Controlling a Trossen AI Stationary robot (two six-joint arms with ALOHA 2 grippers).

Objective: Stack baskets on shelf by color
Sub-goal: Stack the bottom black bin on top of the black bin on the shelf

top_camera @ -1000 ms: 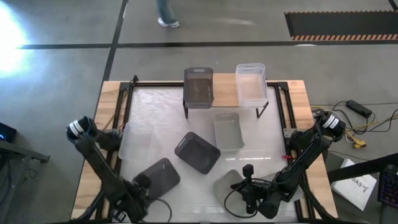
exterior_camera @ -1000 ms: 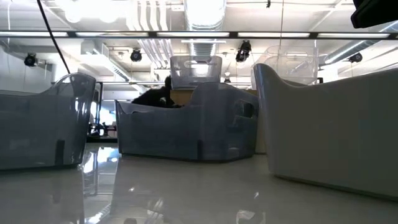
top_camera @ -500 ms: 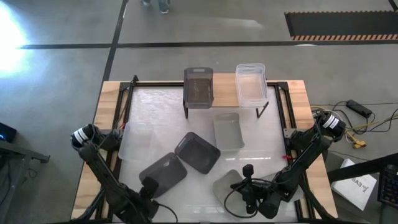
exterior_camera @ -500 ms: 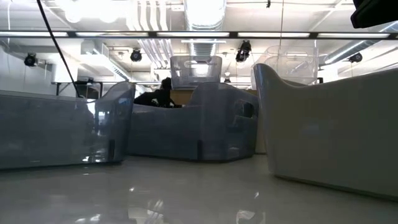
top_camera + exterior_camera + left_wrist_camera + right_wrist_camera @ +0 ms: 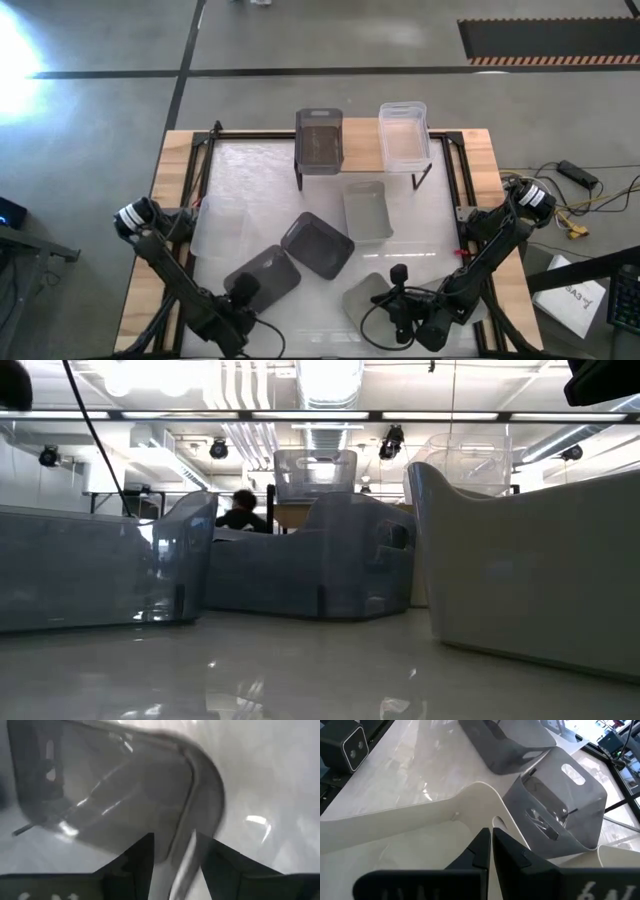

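No writing is readable. The left gripper (image 5: pixel 172 857) is closing on the rim of the dark grey basket (image 5: pixel 262 280), having moved lately; the right gripper (image 5: pixel 490 847) stays pinched closed.

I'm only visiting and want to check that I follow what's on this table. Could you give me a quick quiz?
1. True or false: the shelf holds two baskets, one dark grey, one clear.
2. Which gripper is at the nearest dark grey basket? A) left gripper B) right gripper
3. Fill in: the right gripper is at a ____ grey basket.
Key: 1 true; 2 A; 3 light.
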